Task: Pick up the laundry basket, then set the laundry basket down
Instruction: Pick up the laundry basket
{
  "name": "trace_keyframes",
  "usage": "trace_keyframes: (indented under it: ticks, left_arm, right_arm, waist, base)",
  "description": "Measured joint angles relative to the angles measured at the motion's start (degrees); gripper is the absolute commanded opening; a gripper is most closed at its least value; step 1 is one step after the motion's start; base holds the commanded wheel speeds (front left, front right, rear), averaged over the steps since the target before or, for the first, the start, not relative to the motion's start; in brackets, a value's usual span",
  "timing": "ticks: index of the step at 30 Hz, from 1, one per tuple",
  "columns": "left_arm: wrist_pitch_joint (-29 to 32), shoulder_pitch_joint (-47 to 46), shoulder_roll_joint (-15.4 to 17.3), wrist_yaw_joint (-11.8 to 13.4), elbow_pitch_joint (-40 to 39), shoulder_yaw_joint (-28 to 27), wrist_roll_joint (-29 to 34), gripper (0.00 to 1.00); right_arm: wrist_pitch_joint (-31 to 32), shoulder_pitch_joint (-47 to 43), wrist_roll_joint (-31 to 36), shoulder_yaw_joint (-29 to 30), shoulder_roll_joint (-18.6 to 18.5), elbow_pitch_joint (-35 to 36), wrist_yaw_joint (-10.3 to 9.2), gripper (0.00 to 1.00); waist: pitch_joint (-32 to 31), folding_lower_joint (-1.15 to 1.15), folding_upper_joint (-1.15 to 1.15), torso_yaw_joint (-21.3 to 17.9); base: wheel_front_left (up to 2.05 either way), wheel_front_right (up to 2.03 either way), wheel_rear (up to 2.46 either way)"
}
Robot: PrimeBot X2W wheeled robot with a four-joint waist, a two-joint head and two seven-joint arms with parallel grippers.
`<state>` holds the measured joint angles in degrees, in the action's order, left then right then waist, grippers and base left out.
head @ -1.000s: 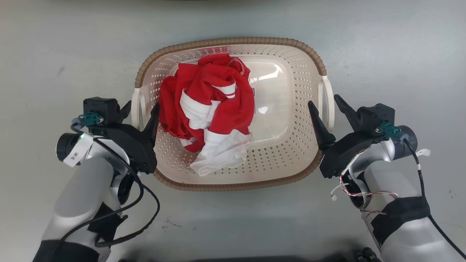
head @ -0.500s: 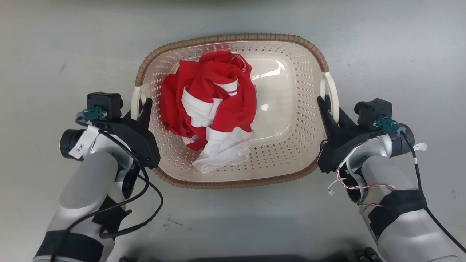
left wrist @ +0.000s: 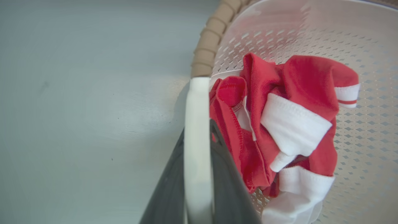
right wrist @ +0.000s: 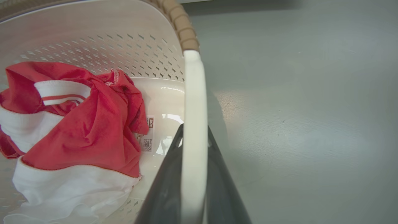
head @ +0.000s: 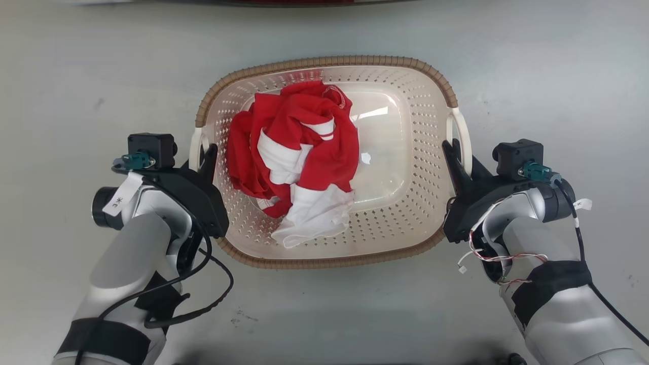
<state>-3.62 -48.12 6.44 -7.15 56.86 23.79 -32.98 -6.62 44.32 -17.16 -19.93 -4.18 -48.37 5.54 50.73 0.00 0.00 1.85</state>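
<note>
Directly below the head camera, the laundry basket (head: pixel 329 61) is centred between the two arms over a grey floor (head: pixel 76 76), with a crumpled red-and-white garment (head: pixel 294 152) inside. The left gripper (head: pixel 201 155) is clamped on the white left handle (head: pixel 194 144), one dark finger on each side. The right gripper (head: pixel 460 155) pinches the right handle (head: pixel 465 134) likewise. Holding opposite handles should keep the load level. The basket has not left the floor.

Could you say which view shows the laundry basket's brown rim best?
The head view: nearly the whole brown rim shows around the laundry basket. Each wrist view catches a short stretch above a white handle.
</note>
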Motion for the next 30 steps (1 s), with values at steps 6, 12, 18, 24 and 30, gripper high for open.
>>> trace_keyframes:
  ticks: [6, 12, 18, 24, 30]
  left_arm:
    - [1.3, -0.1, -0.7, 0.0, 1.8, 0.4, -2.8, 0.0]
    - [3.8, -0.1, -1.4, 0.0, 3.5, 1.2, -5.6, 0.0]
    - [6.3, 0.1, -1.9, 0.0, 4.9, 1.6, -7.4, 0.0]
    - [9.2, 1.1, -2.3, 0.0, 6.1, 1.7, -10.4, 0.0]
    - [13.2, 2.5, -2.6, 0.0, 7.0, 2.3, -13.5, 0.0]
  right_arm:
    - [0.9, 1.0, -0.6, -0.4, 0.1, -2.9, 0.37, 0.0]
    - [2.2, 1.2, -1.2, -0.6, 0.3, -6.1, 0.6, 0.0]
    - [3.8, 1.5, -2.1, -0.8, 0.5, -9.0, 1.07, 0.0]
    - [5.6, 1.6, -3.2, -0.9, 0.8, -12.3, 1.54, 0.0]
    - [7.7, 1.6, -4.3, -1.3, 1.1, -15.4, 1.8, 0.0]
  waist:
    - [-2.2, 0.0, 0.0, 0.1]
    - [-5.1, 0.0, 0.0, 0.2]
    - [-8.4, 0.0, 0.0, 0.3]
    - [-12.0, 0.0, 0.0, 0.5]
    - [-16.6, -0.01, 0.0, 0.5]
  base:
    - [0.0, 0.0, 0.0]
    - [0.0, 0.0, 0.0]
    - [0.0, 0.0, 0.0]
    - [0.0, 0.0, 0.0]
    - [0.0, 0.0, 0.0]
